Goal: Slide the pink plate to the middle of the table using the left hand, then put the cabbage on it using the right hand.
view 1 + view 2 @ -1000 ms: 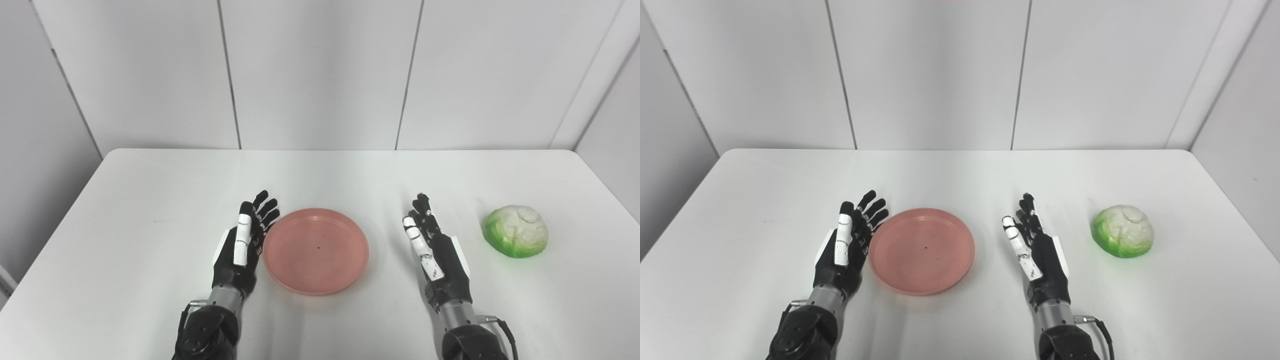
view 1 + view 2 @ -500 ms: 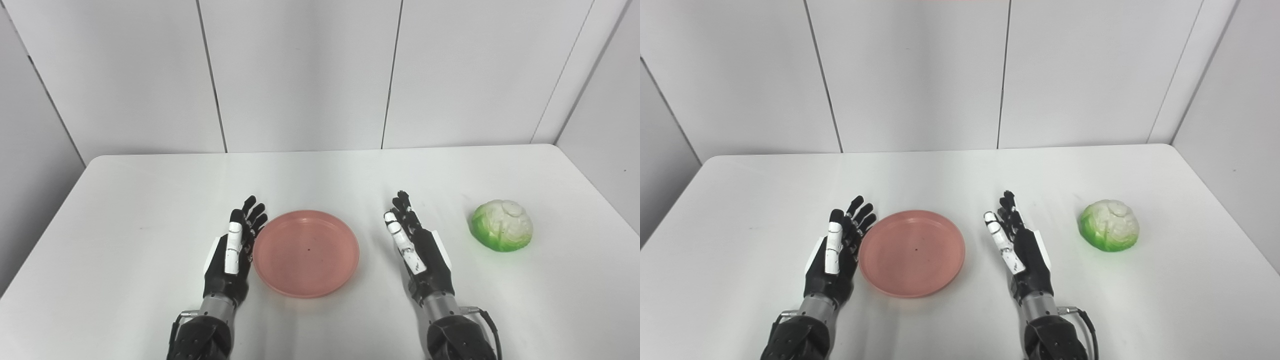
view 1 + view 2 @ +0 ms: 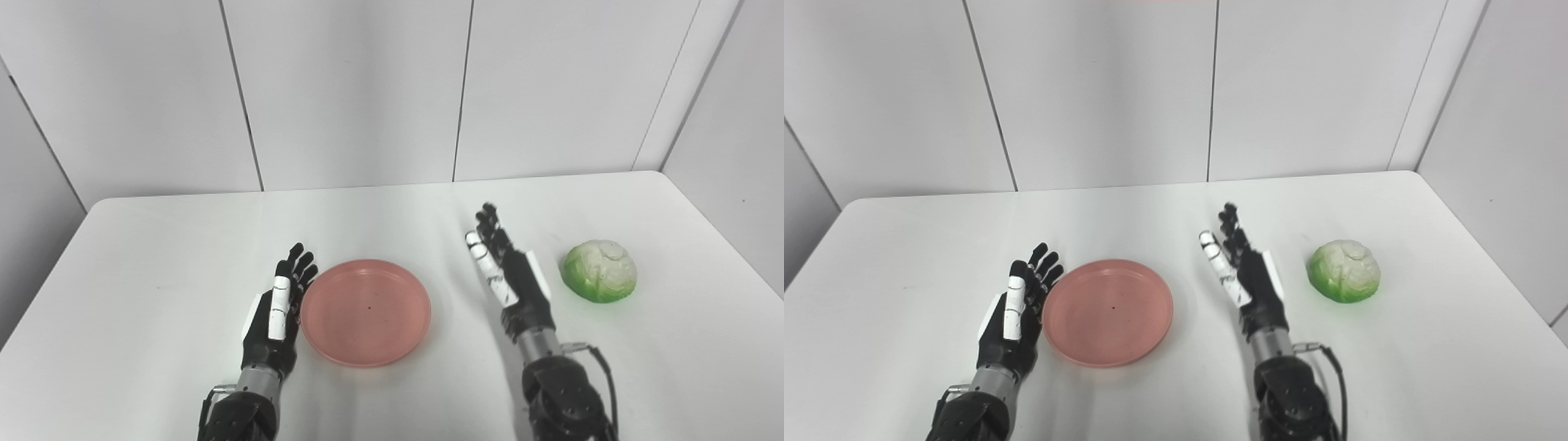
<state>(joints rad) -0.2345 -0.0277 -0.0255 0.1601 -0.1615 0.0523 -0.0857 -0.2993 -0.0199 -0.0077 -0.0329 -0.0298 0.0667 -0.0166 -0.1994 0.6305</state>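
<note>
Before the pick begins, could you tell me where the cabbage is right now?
The cabbage sits on the white table at the right, just beyond the open right hand, well apart from the pink plate.

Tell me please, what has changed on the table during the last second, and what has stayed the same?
The camera turned right, so the whole picture shifted left. The right hand rose and reached forward, nearer the cabbage, open and holding nothing. The left hand stayed open beside the left rim of the pink plate. Plate and cabbage seem unmoved on the table. Nothing was taken hold of or let go.
</note>
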